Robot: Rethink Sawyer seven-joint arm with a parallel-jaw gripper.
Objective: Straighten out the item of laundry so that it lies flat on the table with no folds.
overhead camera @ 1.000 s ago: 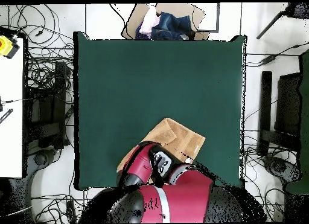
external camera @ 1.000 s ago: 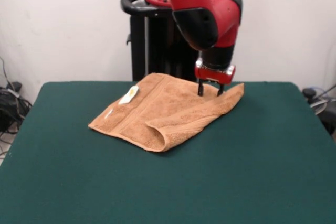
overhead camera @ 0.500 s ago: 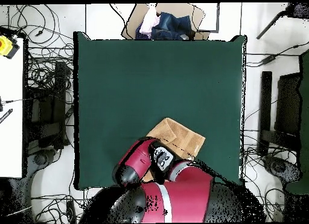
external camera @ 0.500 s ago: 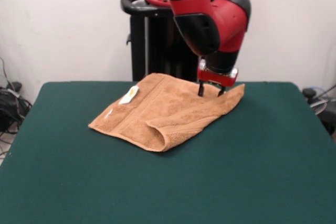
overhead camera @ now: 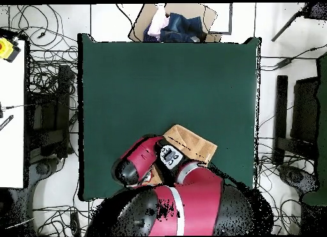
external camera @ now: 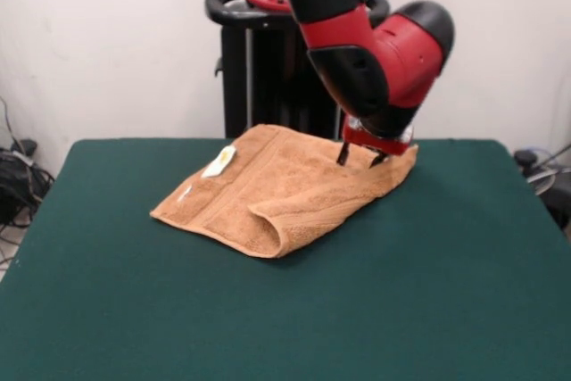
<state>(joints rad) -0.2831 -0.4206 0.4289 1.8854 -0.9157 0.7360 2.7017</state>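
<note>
White wall and a black pedestal close the far side of the scene, and in front of them we see the wide dark green felt-topped table (external camera: 428, 292). On its far half, nearer the robot, lies the light orange-tan terry-cloth towel (external camera: 277, 189), doubled over itself with a rounded fold at its near corner and a small white tag (external camera: 219, 161) on its left part. From overhead the towel (overhead camera: 190, 144) is partly hidden under the red and black arm (overhead camera: 137, 161).

We see the end effector (external camera: 359, 157) at the towel's far right corner, its two dark fingertips (external camera: 342, 153) spread apart and just at the cloth. We judge it released, gripping nothing yet.

The step in hand looks to us like taking hold of that corner. To do it well, we would bring the tips down so they bracket only the upper layer, pinch close to the edge, then lift a little and draw the layer away from the fold, toward open felt. Catching both layers would only drag the whole bundle. A slow pull should keep the lower layer from sliding.

Against the picture from a second ago, the arm's wrist has swung to the right and tilted, so the end effector now leans instead of hanging straight. The tips have stayed over almost the same corner. The towel has not shifted, and its fold and tag lie as they did.
</note>
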